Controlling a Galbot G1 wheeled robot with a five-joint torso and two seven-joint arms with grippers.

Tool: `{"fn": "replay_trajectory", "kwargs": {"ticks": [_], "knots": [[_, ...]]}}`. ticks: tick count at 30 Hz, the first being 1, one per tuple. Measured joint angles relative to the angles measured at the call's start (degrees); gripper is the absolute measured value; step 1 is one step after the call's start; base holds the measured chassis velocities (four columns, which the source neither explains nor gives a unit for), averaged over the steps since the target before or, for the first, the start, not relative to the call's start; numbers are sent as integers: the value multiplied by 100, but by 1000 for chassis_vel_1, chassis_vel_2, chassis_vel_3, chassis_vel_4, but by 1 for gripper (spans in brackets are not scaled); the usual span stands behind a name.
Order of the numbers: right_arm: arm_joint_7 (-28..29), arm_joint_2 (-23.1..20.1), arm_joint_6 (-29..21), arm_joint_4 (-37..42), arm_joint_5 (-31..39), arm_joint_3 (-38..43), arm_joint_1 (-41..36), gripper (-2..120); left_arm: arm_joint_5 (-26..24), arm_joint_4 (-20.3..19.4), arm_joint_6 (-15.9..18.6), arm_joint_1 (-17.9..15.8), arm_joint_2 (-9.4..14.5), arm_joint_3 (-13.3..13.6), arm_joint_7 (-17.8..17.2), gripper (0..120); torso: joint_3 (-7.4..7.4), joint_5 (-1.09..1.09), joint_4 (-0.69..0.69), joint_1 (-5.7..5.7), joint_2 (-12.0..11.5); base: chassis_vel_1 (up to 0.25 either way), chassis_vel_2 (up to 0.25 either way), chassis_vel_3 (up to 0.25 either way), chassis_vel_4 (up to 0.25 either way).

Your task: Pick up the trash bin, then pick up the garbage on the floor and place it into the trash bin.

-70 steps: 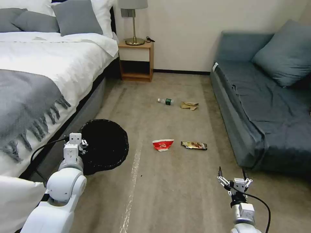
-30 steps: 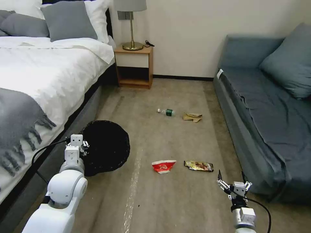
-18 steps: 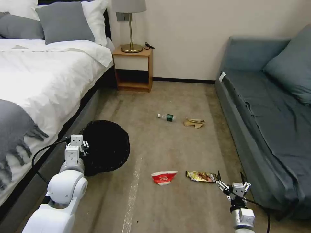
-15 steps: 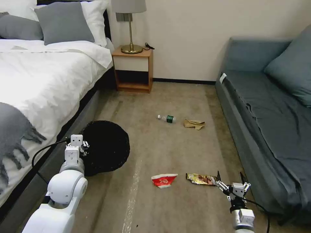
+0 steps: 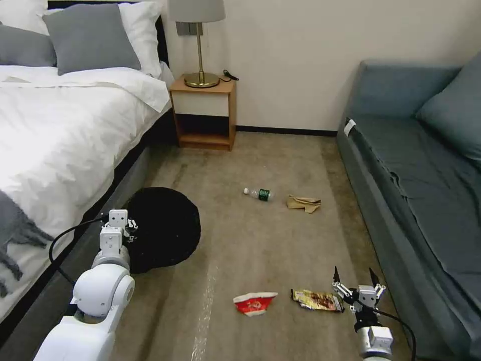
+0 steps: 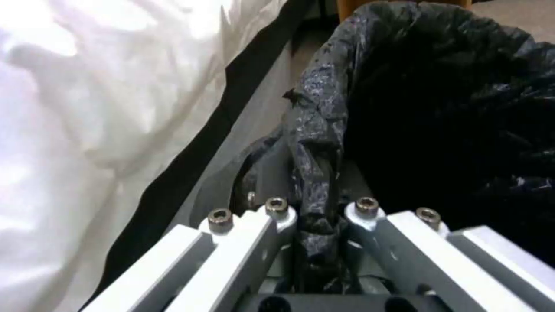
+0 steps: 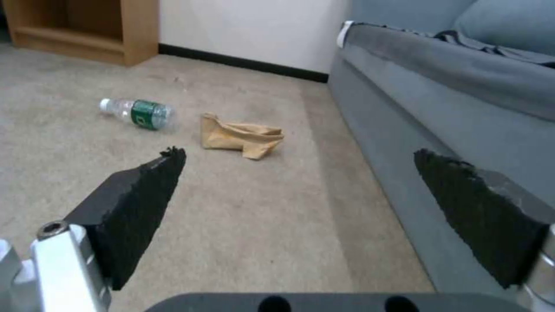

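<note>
On the bedroom carpet (image 5: 260, 235), the left gripper (image 6: 315, 216) clamps the trash bin (image 5: 163, 228) rim while the right gripper (image 5: 353, 279) hangs spread beside the snack wrapper (image 5: 316, 299).

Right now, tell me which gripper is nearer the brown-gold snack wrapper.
Right. The right gripper hangs open right beside the snack wrapper, at its sofa-side end. The left gripper is across the floor by the bed, shut on the trash bin rim.
</note>
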Motion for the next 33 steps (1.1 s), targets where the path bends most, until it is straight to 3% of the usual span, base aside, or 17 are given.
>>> {"fn": "replay_trajectory", "kwargs": {"ticks": [14,26,33], "knots": [[-226,-305,-179,-232,-74,18,130,100,23,89,-91,73,-20,23,55,4,0,0,0,-1,0,-17,14,13,-15],[-183,-1229,110,-511,-55,-534,365,100,170,217,-100,20,33,240,104,4,-1,1,-2,-1,0,0,0,0,0],[363,-1916,-32,-628,192,-1728,852,100,286,2,-86,357,-87,208,113,4,0,0,1,-1,0,0,0,0,0]]}}
